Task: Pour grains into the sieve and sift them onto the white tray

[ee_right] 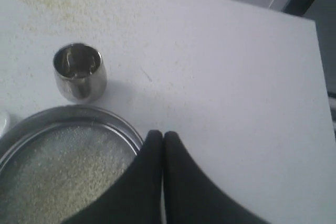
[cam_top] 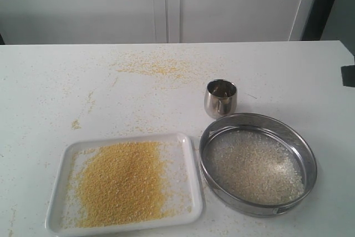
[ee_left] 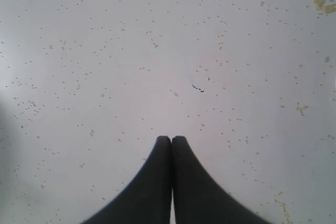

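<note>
The white tray (cam_top: 188,162) lies at the front left of the table with a heap of fine yellow grains (cam_top: 122,181) on it. To its right rests the sieve (cam_top: 306,154), a round steel rim holding pale whitish rice-like grains (cam_top: 255,167); it also shows as the sieve (ee_right: 113,118) in the right wrist view. My right gripper (ee_right: 162,133) is shut and empty, high above the table to the right of the sieve. My left gripper (ee_left: 171,138) is shut and empty over bare table dotted with crumbs. Only a dark bit of my right gripper shows at the right edge of the exterior view.
A small shiny steel cup (cam_top: 220,97) stands upright behind the sieve, seen too as the cup (ee_right: 80,72). Yellow crumbs (cam_top: 155,67) are strewn over the far middle of the table. The table's right edge (ee_right: 318,77) is near the right gripper.
</note>
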{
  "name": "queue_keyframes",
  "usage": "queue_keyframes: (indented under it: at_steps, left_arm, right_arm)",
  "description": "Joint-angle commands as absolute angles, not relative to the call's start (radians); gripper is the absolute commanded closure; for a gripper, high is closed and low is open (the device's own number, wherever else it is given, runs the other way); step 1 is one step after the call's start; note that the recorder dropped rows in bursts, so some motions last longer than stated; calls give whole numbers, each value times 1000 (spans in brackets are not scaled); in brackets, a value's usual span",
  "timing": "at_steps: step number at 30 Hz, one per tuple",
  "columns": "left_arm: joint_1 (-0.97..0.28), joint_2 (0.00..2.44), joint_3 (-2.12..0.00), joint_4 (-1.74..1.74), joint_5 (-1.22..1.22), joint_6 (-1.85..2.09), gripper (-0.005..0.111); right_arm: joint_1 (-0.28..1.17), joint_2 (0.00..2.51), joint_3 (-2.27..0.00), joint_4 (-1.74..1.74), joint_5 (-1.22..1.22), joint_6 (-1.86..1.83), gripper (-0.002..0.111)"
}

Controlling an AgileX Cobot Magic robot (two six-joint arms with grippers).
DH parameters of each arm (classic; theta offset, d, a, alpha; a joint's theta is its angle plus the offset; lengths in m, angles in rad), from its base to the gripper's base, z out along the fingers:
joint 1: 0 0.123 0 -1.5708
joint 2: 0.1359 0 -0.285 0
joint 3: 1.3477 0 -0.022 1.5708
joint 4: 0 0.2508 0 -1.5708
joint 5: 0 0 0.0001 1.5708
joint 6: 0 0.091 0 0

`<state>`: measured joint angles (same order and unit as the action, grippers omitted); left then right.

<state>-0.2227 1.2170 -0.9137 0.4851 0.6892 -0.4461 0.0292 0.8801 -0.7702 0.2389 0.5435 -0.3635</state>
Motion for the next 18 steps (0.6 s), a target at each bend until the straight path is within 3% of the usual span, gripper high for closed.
queue_keyframes:
  at_steps: [1,18]
  left_arm:
    - [-221,1208,-906,487,701,-449,107]
    - [-221,1208,-906,487,701,-449,107]
  right_arm:
    - [35,774,-724,239,514,-357,108]
    - [73,436,-620,237,472,-403,108]
